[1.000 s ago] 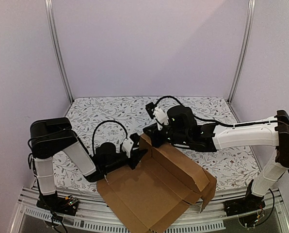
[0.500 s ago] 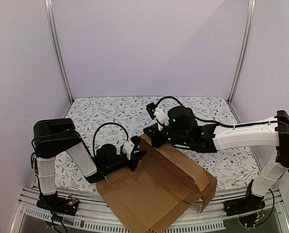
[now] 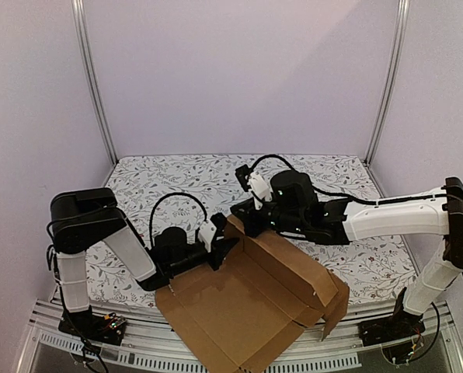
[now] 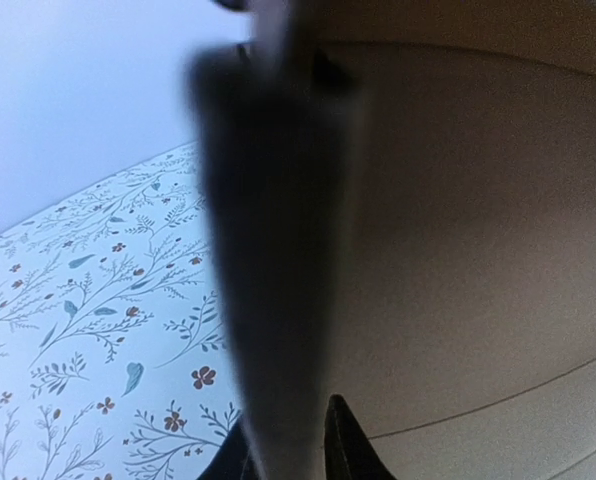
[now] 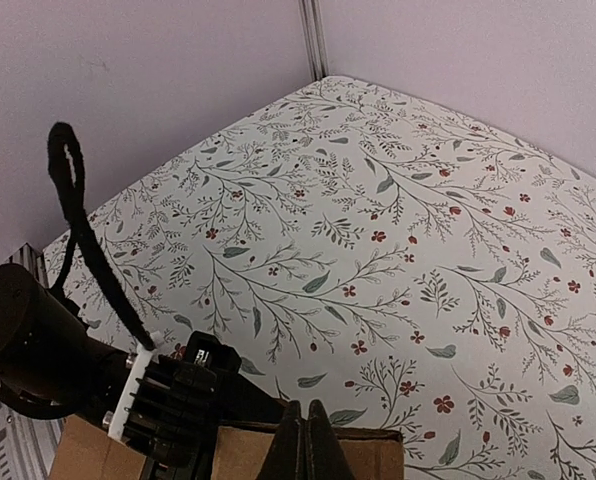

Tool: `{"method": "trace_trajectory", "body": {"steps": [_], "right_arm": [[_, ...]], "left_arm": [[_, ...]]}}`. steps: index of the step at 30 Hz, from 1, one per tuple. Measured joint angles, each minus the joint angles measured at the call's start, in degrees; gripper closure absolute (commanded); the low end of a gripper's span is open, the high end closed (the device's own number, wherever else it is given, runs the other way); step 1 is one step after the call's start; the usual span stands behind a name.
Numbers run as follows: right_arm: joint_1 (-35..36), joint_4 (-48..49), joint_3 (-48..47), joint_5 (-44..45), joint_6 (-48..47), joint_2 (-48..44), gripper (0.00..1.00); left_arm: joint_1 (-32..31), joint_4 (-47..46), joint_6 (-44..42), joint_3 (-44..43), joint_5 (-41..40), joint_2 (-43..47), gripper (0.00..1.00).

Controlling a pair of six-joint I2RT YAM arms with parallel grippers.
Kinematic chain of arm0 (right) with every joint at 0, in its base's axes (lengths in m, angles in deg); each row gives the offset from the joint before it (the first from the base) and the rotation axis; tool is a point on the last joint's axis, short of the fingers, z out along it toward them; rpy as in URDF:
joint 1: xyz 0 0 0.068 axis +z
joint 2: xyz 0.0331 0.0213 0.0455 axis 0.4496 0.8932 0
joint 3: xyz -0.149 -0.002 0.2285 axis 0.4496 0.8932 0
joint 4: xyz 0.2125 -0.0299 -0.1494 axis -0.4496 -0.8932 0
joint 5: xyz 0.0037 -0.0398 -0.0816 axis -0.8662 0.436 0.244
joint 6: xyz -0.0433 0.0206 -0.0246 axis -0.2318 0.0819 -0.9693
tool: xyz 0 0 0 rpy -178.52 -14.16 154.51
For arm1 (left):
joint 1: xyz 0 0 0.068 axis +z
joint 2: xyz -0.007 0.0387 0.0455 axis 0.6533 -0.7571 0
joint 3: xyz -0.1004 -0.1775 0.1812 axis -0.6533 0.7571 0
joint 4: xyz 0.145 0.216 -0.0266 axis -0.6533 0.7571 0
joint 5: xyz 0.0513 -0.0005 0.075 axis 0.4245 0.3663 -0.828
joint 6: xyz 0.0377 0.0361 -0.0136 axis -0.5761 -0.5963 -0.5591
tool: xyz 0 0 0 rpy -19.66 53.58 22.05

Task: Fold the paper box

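Shifted slightly rightward: left hand (image 3: 218, 249), opening unclear; right hand (image 3: 236, 221) closed; brown corrugated cardboard paper box (image 3: 239, 311), one wall raised, most flaps unfolded.

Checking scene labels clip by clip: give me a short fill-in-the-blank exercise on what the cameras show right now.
The paper box is made of plain ____ cardboard.
The table cover carries a ____ print.
The right gripper, at the box's top edge, has its fingers ____.
Missing words: brown; floral; shut.
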Motion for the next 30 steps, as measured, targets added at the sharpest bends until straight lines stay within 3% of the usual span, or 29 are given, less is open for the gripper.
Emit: {"method": "trace_trajectory", "body": {"steps": [8, 21, 30], "right_arm": [[0.0, -0.2, 0.4, 0.0, 0.2, -0.5, 1.0], [0.0, -0.9, 0.3, 0.0, 0.6, -0.9, 1.0], [0.0, -8.1, -3.5, 0.0, -1.1, -1.0, 1.0]], "left_arm": [[0.0, -0.2, -0.8, -1.0, 0.5, 0.8, 1.0], [0.0, -0.2, -0.5, -1.0, 0.7, 0.8, 1.0], [0.0, -0.4, -1.0, -1.0, 1.0, 0.8, 1.0]]}}
